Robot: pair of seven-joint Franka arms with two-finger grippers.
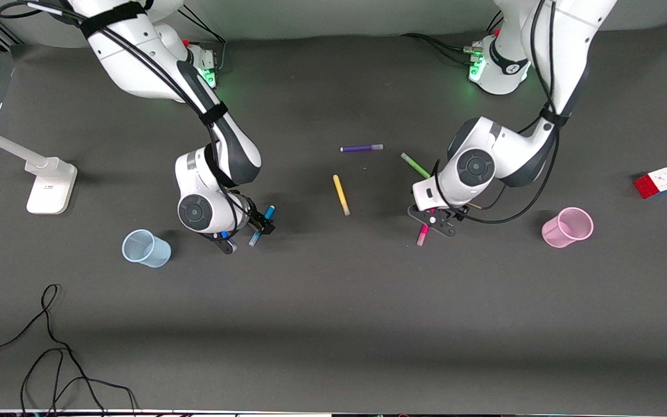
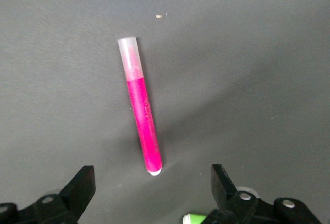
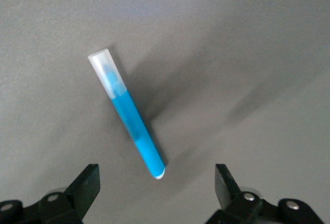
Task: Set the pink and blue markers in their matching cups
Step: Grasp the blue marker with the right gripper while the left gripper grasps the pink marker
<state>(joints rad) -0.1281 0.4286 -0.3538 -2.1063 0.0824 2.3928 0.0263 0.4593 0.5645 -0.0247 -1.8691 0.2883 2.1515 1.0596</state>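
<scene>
Pink marker and blue marker lie flat on the table, each beneath a spread-fingered gripper (left gripper, right gripper). Pink cup and blue cup hold nothing visible.

No words, numbers or brand names can be read anywhere: the faint embossed line along the pink marker is too small to make out, and the small dark marks on the white stand base are likewise illegible
</scene>
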